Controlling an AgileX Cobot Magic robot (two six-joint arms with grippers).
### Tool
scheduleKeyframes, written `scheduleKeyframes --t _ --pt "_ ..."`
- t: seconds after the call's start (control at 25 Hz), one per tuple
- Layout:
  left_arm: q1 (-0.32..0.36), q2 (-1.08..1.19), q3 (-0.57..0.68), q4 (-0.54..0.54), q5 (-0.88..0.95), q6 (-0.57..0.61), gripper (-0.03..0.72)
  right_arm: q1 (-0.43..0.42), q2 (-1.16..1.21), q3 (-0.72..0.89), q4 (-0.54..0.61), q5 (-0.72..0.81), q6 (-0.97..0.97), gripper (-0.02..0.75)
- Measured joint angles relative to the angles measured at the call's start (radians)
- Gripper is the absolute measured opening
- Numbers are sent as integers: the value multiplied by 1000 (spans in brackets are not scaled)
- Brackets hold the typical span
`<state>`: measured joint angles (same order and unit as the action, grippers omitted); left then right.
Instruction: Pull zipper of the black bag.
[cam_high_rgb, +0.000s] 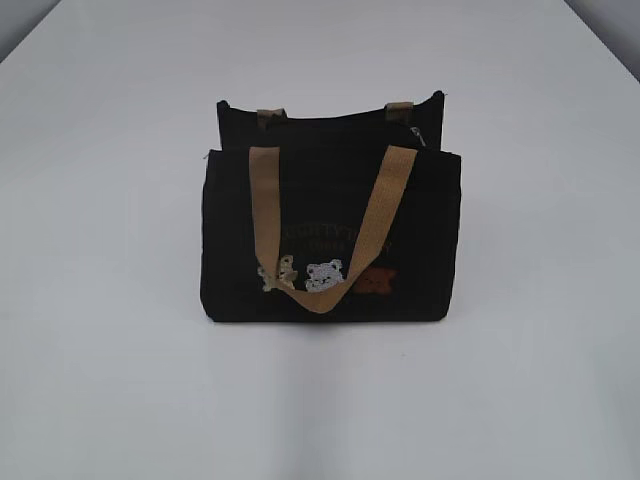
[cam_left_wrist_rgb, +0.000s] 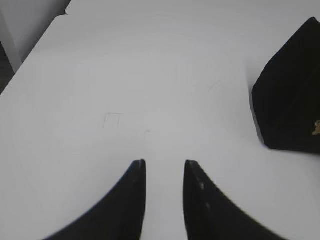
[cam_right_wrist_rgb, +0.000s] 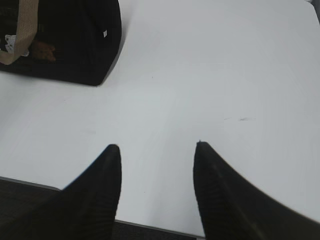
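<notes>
The black bag (cam_high_rgb: 330, 220) stands upright in the middle of the white table, its tan handle hanging over the bear patches on the front. A small silver zipper pull (cam_high_rgb: 420, 134) shows at the top right of the bag's opening. Neither gripper shows in the exterior view. My left gripper (cam_left_wrist_rgb: 164, 162) is open and empty over bare table, with the bag's corner (cam_left_wrist_rgb: 290, 95) to its right. My right gripper (cam_right_wrist_rgb: 157, 146) is open and empty near the table's front edge, with the bag (cam_right_wrist_rgb: 70, 40) far to its upper left.
The white table (cam_high_rgb: 520, 380) surrounds the bag with nothing else on it. Its front edge (cam_right_wrist_rgb: 150, 225) shows just under my right gripper, with dark floor below. The table's left edge (cam_left_wrist_rgb: 30, 55) shows in the left wrist view.
</notes>
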<state>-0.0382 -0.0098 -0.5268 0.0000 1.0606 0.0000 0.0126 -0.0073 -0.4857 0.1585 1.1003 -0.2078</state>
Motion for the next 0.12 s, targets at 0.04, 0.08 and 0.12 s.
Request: scheduleKeyframes --t 0.04,0.08,0.12 --pt "0 0 0 0 0 0 196 0 0 0 0 0 0 372" --pt "0 0 0 0 0 0 196 0 0 0 0 0 0 372" --pt "0 0 0 0 0 0 196 0 0 0 0 0 0 372"
